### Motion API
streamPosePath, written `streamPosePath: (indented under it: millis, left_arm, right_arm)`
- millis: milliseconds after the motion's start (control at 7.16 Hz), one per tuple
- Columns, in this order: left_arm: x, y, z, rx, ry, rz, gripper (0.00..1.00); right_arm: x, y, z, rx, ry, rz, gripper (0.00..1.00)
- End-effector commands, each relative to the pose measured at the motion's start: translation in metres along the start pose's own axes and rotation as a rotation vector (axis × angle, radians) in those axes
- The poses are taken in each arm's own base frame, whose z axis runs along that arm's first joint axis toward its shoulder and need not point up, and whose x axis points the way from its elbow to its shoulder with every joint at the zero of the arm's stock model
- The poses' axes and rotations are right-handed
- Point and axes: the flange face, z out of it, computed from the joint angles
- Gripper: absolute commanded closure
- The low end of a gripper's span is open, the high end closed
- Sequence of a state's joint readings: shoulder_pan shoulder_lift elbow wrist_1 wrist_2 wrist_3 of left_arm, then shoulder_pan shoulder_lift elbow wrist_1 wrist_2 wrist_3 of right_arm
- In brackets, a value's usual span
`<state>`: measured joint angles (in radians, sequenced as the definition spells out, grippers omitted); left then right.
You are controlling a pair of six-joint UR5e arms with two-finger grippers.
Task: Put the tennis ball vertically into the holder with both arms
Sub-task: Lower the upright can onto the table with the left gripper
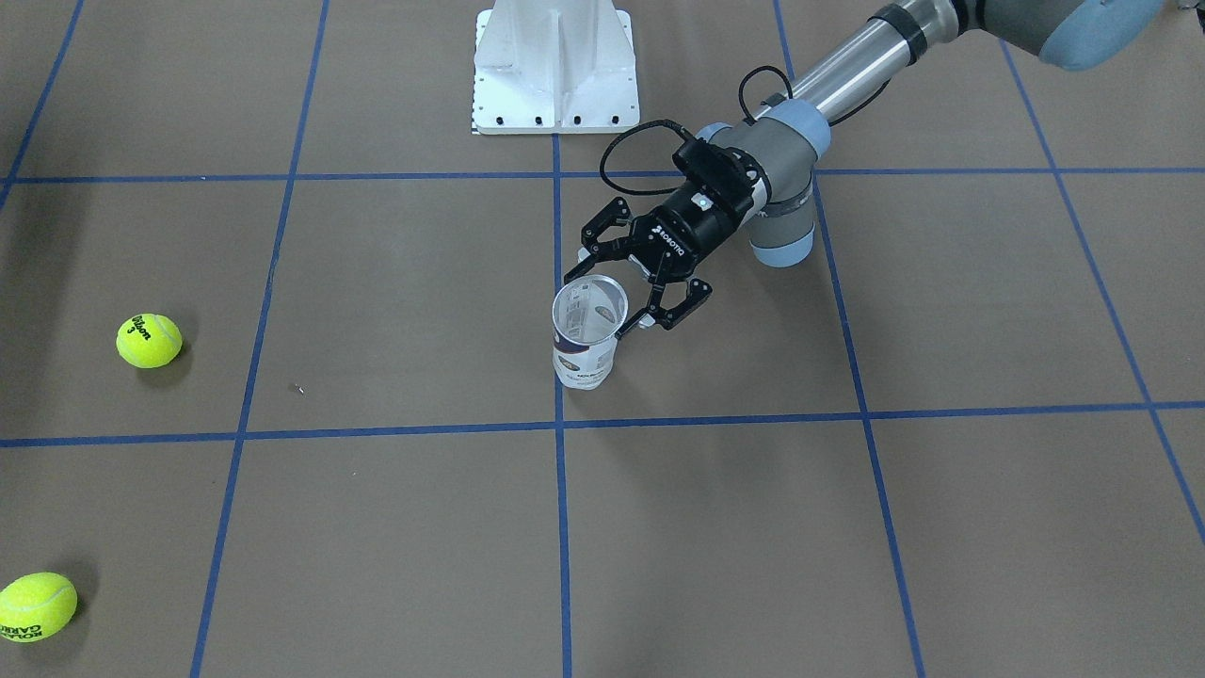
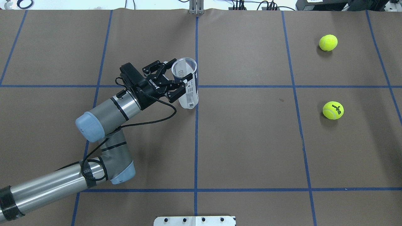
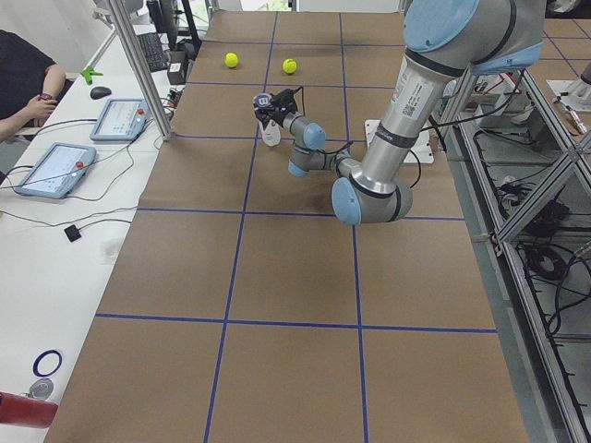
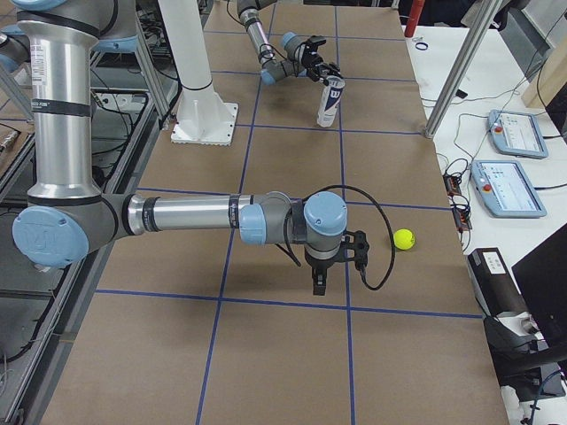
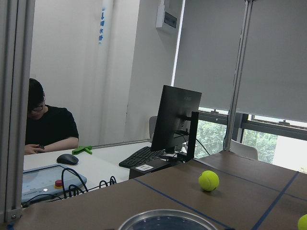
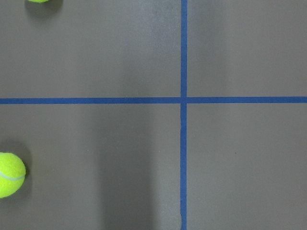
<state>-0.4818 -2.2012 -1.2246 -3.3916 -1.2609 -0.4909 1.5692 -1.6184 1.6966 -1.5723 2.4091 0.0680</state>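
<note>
- Overhead exterior: one clear can (image 2: 190,98) stands upright on the worktop (image 2: 251,141). It has a white W on it.
- The left hand (image 2: 178,75) says ROBOTIQ. Its fingers are spread wide around the can's top. I cannot tell if they squeeze.
- Right hand (image 4: 319,282): open and empty.
- Two yellow balls lie well apart from the can: the Wilson ball (image 2: 333,110) and the other ball (image 2: 328,42).

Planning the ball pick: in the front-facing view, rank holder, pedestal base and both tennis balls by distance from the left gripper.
1. holder, at the left gripper, between its fingers.
2. pedestal base, top centre.
3. Wilson ball, view's left.
4. other ball, bottom-left corner.
</note>
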Motion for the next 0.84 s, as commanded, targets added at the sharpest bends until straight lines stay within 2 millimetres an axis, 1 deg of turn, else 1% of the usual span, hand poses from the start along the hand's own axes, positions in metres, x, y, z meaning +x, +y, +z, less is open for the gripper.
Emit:
streamPosePath:
  millis: [0, 419, 558, 698]
  left_arm:
    - [0.0000, 0.0002, 0.0000, 0.000, 0.000, 0.000, 0.08]
    - [0.0003, -0.0004, 0.0000, 0.001, 0.001, 0.000, 0.08]
    - [0.0012, -0.0017, 0.0006, 0.003, 0.002, -0.003, 0.05]
    - [0.0042, -0.0054, 0.0029, 0.012, 0.008, -0.008, 0.04]
  right_arm:
    - [0.0016, 0.0002, 0.0015, -0.003, -0.001, 0.003, 0.01]
    - [0.0012, -0.0005, 0.0010, -0.002, 0.001, 0.002, 0.01]
    - [0.0016, -0.0005, 0.0015, -0.003, -0.001, 0.003, 0.01]
    - [0.0007, -0.0019, 0.0007, -0.001, 0.001, 0.001, 0.01]
